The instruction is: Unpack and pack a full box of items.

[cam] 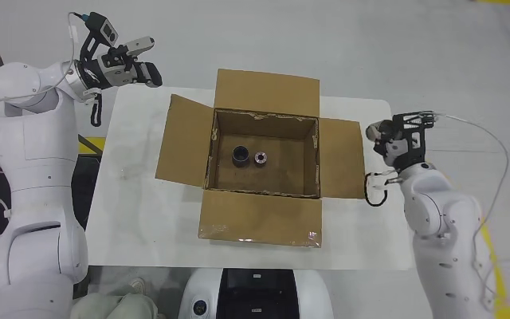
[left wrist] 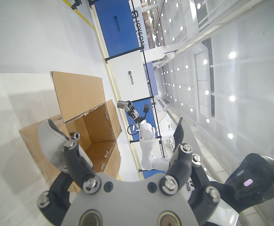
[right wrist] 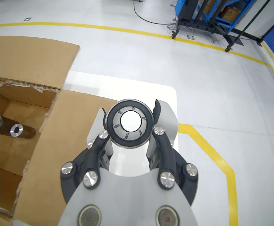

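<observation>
An open cardboard box (cam: 265,199) stands mid-table with its flaps spread. Inside it lie a dark ring-shaped part (cam: 240,155) and a smaller shiny metal part (cam: 260,159); the right wrist view shows a metal cylinder (right wrist: 17,131) on the box floor. My right gripper (right wrist: 130,126) is shut on a metal cylindrical part with a black rim (right wrist: 130,122), held just to the right of the box's right flap (cam: 341,158); the same part (cam: 374,132) shows from above. My left gripper (left wrist: 115,126) stands open and empty above the table's far left corner (cam: 119,94), away from the box (left wrist: 94,119).
The white table (cam: 135,207) has bare surface left of the box and a narrow strip at the front. Yellow floor lines (right wrist: 214,137) run beyond the table's right edge. Blue racks (right wrist: 214,17) stand far off.
</observation>
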Motion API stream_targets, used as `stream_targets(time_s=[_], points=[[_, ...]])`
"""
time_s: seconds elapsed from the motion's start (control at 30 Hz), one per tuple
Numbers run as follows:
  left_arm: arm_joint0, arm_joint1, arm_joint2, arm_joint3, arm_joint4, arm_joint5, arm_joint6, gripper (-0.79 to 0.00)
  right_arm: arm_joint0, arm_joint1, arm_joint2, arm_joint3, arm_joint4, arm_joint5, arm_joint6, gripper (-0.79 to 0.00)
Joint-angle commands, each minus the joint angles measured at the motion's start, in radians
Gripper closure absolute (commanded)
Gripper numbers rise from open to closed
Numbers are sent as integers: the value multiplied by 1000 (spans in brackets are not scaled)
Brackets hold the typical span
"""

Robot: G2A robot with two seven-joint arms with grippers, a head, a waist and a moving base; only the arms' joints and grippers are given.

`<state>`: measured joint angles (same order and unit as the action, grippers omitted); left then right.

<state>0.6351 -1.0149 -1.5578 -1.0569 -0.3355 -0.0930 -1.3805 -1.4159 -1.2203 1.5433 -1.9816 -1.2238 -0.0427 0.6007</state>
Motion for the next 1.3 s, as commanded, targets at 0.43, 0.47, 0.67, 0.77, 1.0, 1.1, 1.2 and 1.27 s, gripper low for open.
stream_targets(time_s=[0.43, 0.47, 0.67, 0.77, 1.0, 1.1, 1.2, 1.27], points=[[0, 0, 0, 0, 0, 0, 0, -785, 101, -19, -277, -55, 0, -86, 50, 0], [0, 0, 0, 0, 0, 0, 0, -785, 108, -20, -291, -52, 0, -90, 56, 0], [0, 0, 0, 0, 0, 0, 0, -785, 130, -26, -341, -26, 17, -99, 81, 0], [0, 0, 0, 0, 0, 0, 0, -785, 143, -28, -359, -5, 24, -103, 96, 0], [0, 0, 0, 0, 0, 0, 0, -785, 199, -38, -410, 86, 61, -113, 126, 0], [0, 0, 0, 0, 0, 0, 0, -785, 233, -44, -438, 142, 64, -111, 136, 0], [0, 0, 0, 0, 0, 0, 0, -785, 264, -51, -465, 198, 70, -104, 134, 0], [0, 0, 0, 0, 0, 0, 0, -785, 283, -55, -480, 234, 80, -101, 129, 0]])
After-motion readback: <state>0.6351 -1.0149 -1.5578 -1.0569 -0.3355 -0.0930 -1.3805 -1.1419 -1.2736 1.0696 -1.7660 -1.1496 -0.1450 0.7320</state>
